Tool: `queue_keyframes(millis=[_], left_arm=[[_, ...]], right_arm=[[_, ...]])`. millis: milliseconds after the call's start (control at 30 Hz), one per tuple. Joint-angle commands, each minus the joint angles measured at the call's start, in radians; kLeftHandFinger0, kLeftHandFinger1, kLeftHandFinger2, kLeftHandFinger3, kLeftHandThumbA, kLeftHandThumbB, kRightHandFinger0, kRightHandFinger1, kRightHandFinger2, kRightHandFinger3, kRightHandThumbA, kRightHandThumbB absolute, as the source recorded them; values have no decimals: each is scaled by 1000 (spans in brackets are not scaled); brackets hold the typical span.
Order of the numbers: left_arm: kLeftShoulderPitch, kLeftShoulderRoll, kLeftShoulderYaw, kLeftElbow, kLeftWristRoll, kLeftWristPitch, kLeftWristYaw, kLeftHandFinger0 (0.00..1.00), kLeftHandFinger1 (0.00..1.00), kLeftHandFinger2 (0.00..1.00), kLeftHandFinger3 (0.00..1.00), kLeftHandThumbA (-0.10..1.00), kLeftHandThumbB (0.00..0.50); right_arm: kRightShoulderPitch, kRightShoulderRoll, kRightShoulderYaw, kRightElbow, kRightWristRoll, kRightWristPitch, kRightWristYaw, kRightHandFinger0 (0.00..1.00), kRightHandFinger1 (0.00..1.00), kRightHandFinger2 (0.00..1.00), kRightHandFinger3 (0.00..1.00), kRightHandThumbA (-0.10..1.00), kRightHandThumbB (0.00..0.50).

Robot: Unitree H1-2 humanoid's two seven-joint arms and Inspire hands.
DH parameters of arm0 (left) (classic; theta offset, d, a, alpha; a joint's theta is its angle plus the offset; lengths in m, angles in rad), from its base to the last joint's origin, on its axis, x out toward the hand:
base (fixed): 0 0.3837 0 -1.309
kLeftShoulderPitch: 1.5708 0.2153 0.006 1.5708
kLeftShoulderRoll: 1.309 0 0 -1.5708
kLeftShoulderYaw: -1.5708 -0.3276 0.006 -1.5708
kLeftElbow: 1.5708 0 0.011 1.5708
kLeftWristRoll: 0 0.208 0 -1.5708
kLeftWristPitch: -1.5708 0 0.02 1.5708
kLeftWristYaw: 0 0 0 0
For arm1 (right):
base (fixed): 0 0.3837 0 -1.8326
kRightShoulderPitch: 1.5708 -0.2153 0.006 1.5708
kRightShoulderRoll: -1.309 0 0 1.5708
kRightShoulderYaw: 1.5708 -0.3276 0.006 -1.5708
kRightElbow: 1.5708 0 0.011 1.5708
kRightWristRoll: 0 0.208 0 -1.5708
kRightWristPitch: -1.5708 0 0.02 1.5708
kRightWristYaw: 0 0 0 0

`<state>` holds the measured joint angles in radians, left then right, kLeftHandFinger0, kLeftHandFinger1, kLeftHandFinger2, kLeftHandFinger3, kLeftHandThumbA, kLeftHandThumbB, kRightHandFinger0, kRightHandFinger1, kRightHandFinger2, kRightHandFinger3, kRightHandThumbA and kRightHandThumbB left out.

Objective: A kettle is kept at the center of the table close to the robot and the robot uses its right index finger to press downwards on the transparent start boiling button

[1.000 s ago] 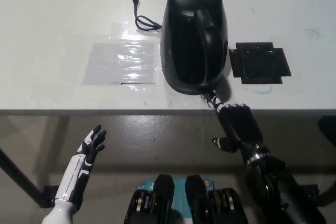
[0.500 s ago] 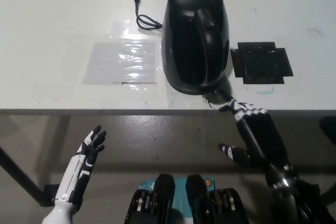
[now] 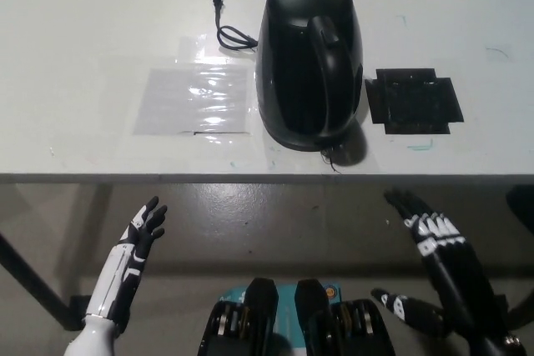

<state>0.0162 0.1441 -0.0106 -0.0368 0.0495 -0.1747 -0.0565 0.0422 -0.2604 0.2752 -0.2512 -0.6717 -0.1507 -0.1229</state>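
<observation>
A black kettle (image 3: 309, 60) stands on the white table (image 3: 100, 31), near its front edge, with the handle pointing toward me. Its button at the handle's base is too small to make out. My black right hand (image 3: 438, 243) hangs in front of the table's front edge, off to the right of the kettle, open with fingers spread and touching nothing. My white left hand (image 3: 138, 239) rests open at the lower left, also in front of the table edge.
A black cord (image 3: 229, 27) trails from the kettle's left side. A clear plastic sheet (image 3: 196, 97) lies left of the kettle, and a flat black square pad (image 3: 415, 99) lies to its right.
My right hand has drawn back from the kettle's base, moving up and to the right, away from the table edge. The left hand has barely moved.
</observation>
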Motion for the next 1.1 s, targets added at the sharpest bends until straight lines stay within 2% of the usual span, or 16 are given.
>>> queue_keyframes(millis=[0, 67, 133, 200, 267, 300, 367, 433, 500, 533, 567, 833, 1000, 1067], left_arm=[[-28, 15, 5, -23, -16, -23, -15, 1000, 1000, 1000, 1000, 985, 181], [-26, 17, 5, -23, -16, -25, -17, 1000, 1000, 1000, 1000, 985, 180], [-21, 13, 0, -21, -14, -30, -17, 1000, 1000, 1000, 1000, 985, 175], [-19, 13, -2, -20, 9, -33, -8, 1000, 1000, 1000, 1000, 1000, 175], [-14, 17, 2, -24, -19, -36, -21, 1000, 1000, 1000, 1000, 989, 155], [-13, 18, 2, -26, -15, -31, -20, 1000, 1000, 1000, 1000, 992, 166], [-10, 19, -1, -28, -18, -21, -26, 1000, 1000, 1000, 1000, 994, 172], [-11, 19, -1, -23, -16, -26, -27, 1000, 1000, 1000, 1000, 994, 173], [-9, 15, -1, -26, -5, -25, -21, 1000, 1000, 1000, 1000, 1000, 199], [-4, 14, -1, -27, -6, -29, -21, 1000, 1000, 1000, 1000, 995, 195], [-2, 15, -2, -27, -5, -32, -22, 1000, 1000, 1000, 1000, 995, 193], [0, 16, -1, -30, -2, -35, -22, 1000, 1000, 1000, 1000, 1000, 178], [18, 11, -2, -24, 8, -46, -16, 1000, 1000, 1000, 1000, 1000, 154], [33, 10, -2, -28, 4, -44, -18, 1000, 1000, 1000, 1000, 998, 160]], right_arm=[[44, -1, -62, -15, 208, -197, -71, 884, 1000, 1000, 1000, 1000, 275], [66, 8, -78, 23, 227, -253, -94, 899, 1000, 1000, 1000, 1000, 264], [96, 21, -101, 84, 253, -313, -127, 914, 1000, 1000, 1000, 1000, 288], [102, 15, -93, 120, 280, -319, -151, 930, 1000, 1000, 1000, 1000, 285], [101, 9, -81, 164, 303, -319, -173, 967, 1000, 1000, 1000, 1000, 279], [95, 8, -77, 179, 332, -319, -179, 1000, 1000, 1000, 1000, 1000, 281], [85, 23, -91, 217, 448, -319, -154, 1000, 1000, 1000, 1000, 1000, 297], [81, 33, -106, 235, 531, -319, -112, 1000, 1000, 1000, 1000, 1000, 294], [77, 48, -128, 267, 559, -319, -113, 1000, 1000, 1000, 1000, 1000, 294], [78, 52, -134, 275, 571, -319, -106, 1000, 1000, 1000, 1000, 1000, 302], [80, 53, -134, 276, 574, -319, -99, 1000, 1000, 1000, 1000, 1000, 316], [70, 58, -115, 304, 551, -319, -100, 1000, 1000, 1000, 1000, 1000, 323], [65, 43, -104, 318, 548, -319, -98, 1000, 1000, 1000, 1000, 1000, 301], [73, 43, -99, 325, 549, -319, -98, 1000, 1000, 1000, 1000, 1000, 293]])
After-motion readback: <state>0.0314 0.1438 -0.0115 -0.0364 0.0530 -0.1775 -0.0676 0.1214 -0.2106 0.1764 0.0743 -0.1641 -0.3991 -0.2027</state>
